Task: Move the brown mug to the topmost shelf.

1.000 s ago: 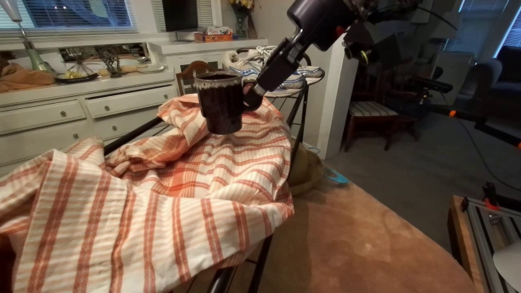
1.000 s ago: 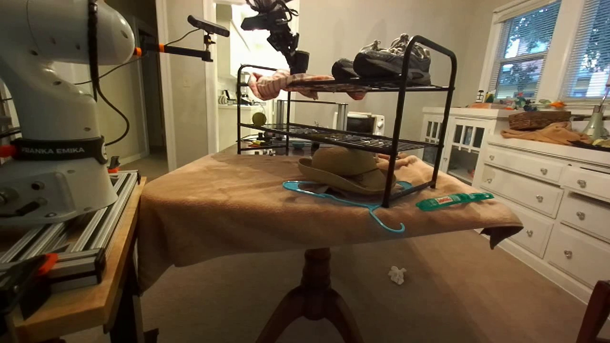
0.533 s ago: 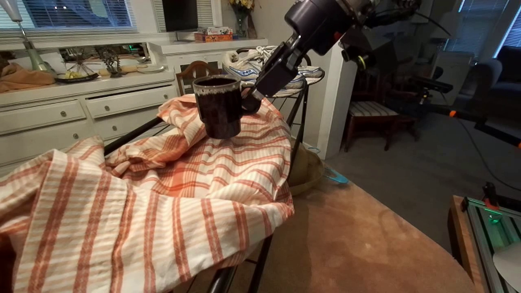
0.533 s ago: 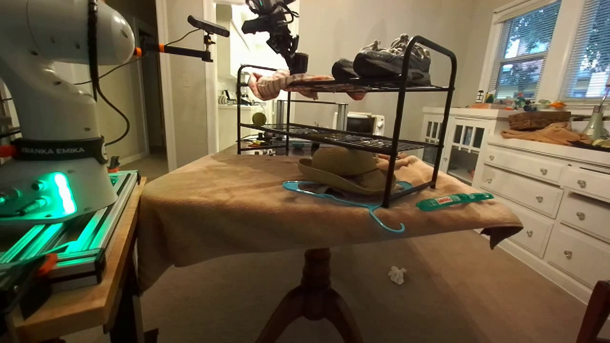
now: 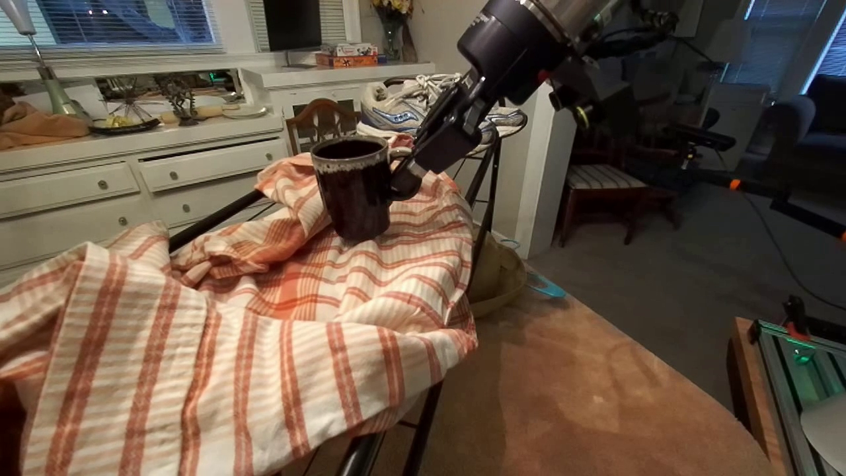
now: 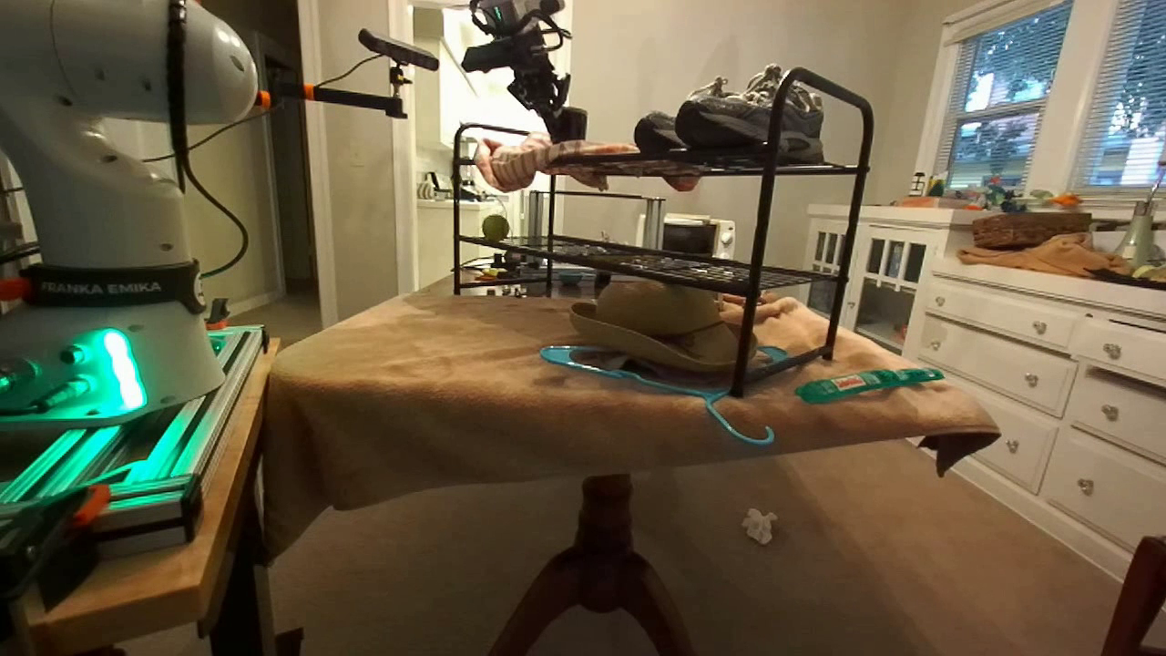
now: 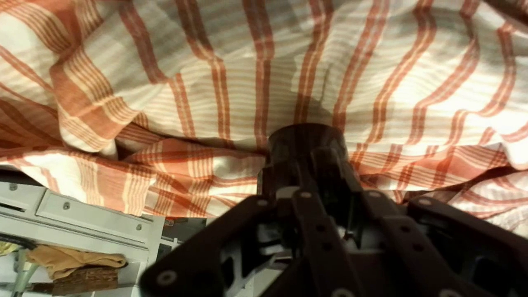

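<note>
Our black two-fingered gripper [image 5: 407, 173] clasps the loop handle [image 5: 400, 153] of the glossy dark brown ceramic mug [image 5: 352, 192]. The mug is over the topmost shelf [image 6: 815, 169] of the black metal rack [image 6: 763, 237], low on the rumpled orange-and-cream striped cloth [image 5: 370, 284] draped there; whether its base touches the cloth, we cannot tell. It looks close to upright, mouth up, and in an exterior view pale sneakers with blue trim [image 5: 391, 114] stand beyond it at the far end of the shelf.

We judge the step in hand to be the setting-down, with little left but any last lowering and the release. We should go straight down and slowly, since sideways drag would probably ruck the cloth and tip the mug. The cloth lies flatter just below and on the near side than at the left, where it bunches into thick folds [image 5: 244, 250], so we would keep the base off those. Held by its handle alone, the mug may pivot on an uneven spot; we want the whole base bearing before letting go. Then we would ease the grip gently and back out up and to the right, along the gripper's own line, so nothing snags the handle.
</note>
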You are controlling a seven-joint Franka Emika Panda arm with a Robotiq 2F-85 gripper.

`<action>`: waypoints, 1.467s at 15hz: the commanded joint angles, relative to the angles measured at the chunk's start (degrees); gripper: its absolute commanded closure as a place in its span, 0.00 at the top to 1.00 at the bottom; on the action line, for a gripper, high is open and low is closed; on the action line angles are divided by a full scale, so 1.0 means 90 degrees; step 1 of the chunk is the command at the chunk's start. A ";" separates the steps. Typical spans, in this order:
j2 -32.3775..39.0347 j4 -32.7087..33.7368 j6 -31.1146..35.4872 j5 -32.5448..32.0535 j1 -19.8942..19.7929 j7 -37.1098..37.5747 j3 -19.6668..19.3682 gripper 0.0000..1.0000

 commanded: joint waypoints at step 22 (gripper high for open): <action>-0.0181 -0.0229 0.0497 0.0455 0.0064 -0.0972 -0.0312 0.95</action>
